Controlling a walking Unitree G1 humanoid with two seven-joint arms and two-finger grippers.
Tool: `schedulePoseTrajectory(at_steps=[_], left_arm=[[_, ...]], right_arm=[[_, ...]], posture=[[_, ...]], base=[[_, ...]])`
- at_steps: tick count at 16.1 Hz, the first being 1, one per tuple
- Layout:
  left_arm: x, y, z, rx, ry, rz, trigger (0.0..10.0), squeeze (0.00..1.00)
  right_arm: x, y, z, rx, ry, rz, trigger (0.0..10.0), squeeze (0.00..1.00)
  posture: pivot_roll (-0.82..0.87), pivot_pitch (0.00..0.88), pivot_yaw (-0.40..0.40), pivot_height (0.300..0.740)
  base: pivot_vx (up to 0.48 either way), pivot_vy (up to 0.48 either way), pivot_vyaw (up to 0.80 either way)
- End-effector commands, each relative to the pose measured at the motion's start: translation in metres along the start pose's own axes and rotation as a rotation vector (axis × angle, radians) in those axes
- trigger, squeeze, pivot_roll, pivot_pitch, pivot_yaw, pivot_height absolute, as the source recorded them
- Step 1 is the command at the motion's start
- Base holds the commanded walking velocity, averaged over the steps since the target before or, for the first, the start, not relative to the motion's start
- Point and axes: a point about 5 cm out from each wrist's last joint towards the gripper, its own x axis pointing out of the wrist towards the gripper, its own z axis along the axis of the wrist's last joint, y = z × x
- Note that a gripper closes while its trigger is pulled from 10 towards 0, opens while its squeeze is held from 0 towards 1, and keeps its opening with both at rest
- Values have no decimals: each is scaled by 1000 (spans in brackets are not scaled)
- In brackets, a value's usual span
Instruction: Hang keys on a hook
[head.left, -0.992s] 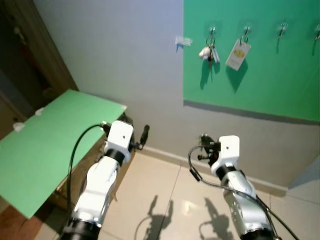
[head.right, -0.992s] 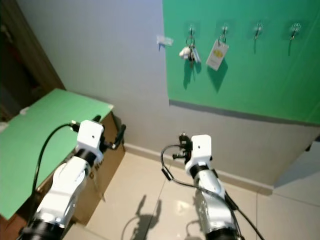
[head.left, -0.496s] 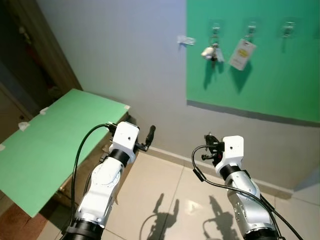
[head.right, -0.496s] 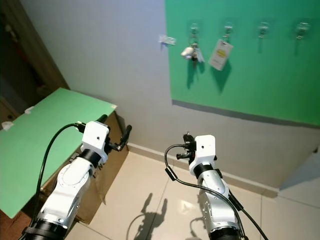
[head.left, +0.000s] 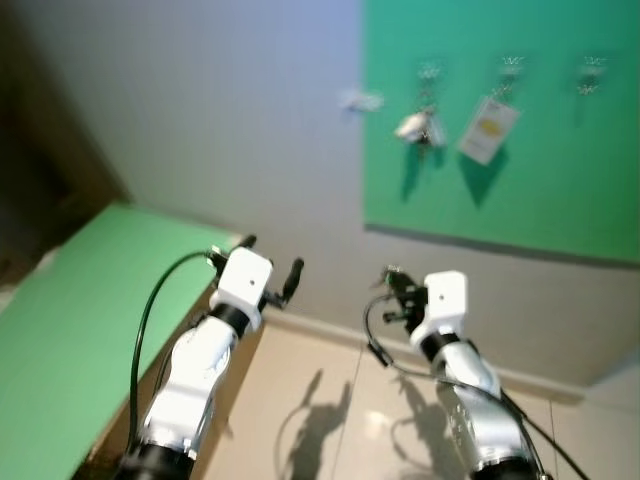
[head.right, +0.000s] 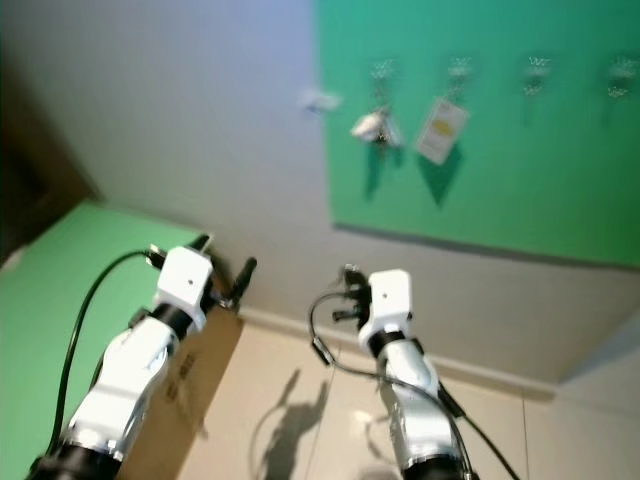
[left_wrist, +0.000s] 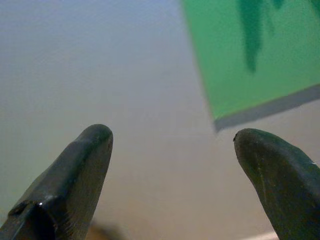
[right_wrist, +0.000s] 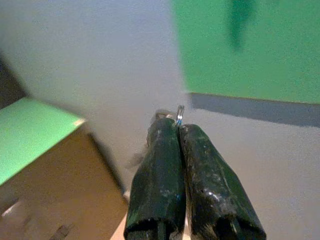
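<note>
Green board (head.left: 520, 180) covers the upper wall ahead of me, blurred, carrying a row of hooks (head.left: 512, 66); one bunch of keys (head.left: 420, 125) and a white tag (head.left: 488, 130) already hang there. My right jaws (right_wrist: 175, 125) are pressed together on a small metal key ring (right_wrist: 179, 113), its loop poking out just past the tips, held low in front of the grey wall, well below the hooks. My left jaws (left_wrist: 172, 145) stand wide apart, holding nothing, beside the green worktop (head.left: 70, 330).
</note>
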Motion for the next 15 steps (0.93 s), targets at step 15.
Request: schedulePoseTrajectory(at_steps=[15], left_arm=[[-2,-2,-1,-50,14,52,10000,0]], right_arm=[[-4,-10,-1,-26,10,-26,0,0]], posture=[[-200,17,131,740]], base=[[136,-120,-336]])
